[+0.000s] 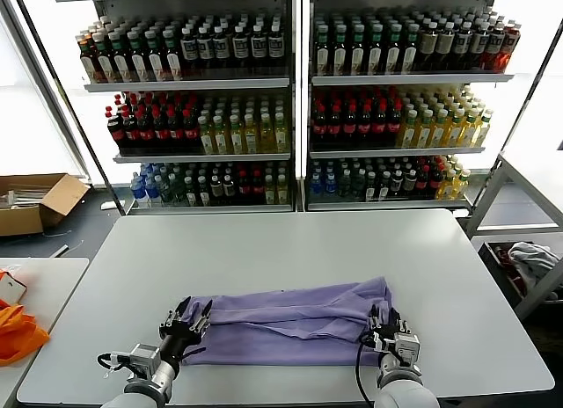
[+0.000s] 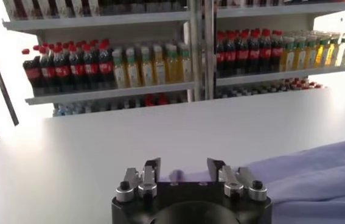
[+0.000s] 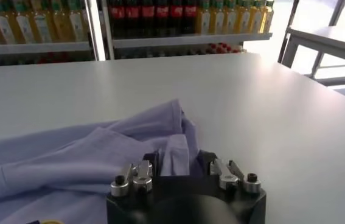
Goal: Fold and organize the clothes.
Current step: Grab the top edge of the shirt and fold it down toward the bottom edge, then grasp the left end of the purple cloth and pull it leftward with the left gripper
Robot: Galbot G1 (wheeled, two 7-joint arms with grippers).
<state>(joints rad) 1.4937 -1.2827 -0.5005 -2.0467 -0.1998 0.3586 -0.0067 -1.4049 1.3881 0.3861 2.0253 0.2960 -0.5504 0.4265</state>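
We have our left claw (image 1: 186,320) at the near left end of the shirt (image 1: 295,322) and our right claw (image 1: 384,329) at its near right end, both low over the white surface (image 1: 290,250). From its own wrist camera the left claw's fingers stand apart with a bit of the cloth showing between them, the rest of the fabric lying just beside it. The right claw's fingers are also parted, with a ridge of cloth rising in the gap between them; we judge that it is not pinched, but we cannot be sure the cloth is fully free.

What we worry about: if the right claw lifts away while that ridge is snagged on a finger, it could drag the end of the shirt and undo the fold. The same could happen on the left if a finger catches the edge of the cloth as we pull back. The soft cloth may also slump or spread on its own, leaving the band uneven for the next fold.

The shirt is lavender, folded lengthwise into a long band across the near half of the surface, closer to our edge than to the drink shelves (image 1: 290,100). Its top layer is wrinkled and bunched, more so toward the right end. No print shows on it.
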